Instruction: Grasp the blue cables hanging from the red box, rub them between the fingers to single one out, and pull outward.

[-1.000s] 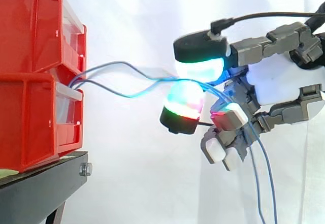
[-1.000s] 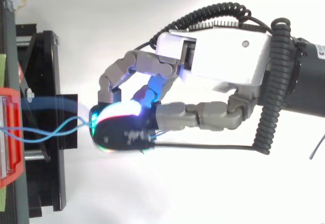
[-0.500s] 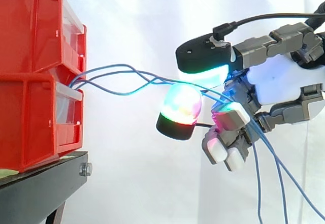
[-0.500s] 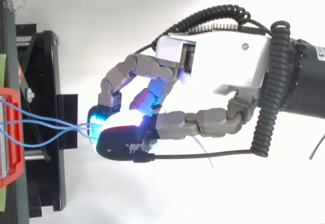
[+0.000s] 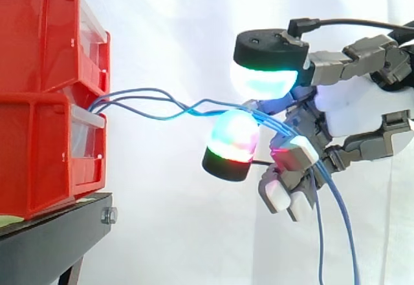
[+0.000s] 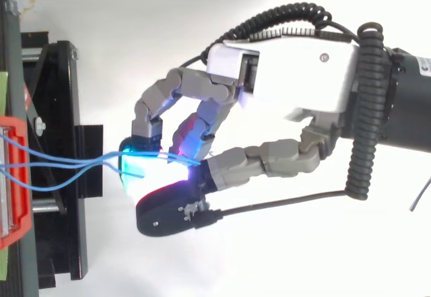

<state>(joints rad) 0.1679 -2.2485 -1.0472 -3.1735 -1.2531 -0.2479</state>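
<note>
The hand [image 5: 352,107], fingers curled, loosely grips the blue cables [image 5: 189,108] just right of the red box [image 5: 39,149]. The strands leave the box's front, pass between an upper glowing pad [image 5: 265,78] and a lower pad [image 5: 231,141], then hang down past the curled fingers.

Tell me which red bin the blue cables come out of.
The lower red bin: the blue cables leave over its clear front, under the upper bin.
</note>
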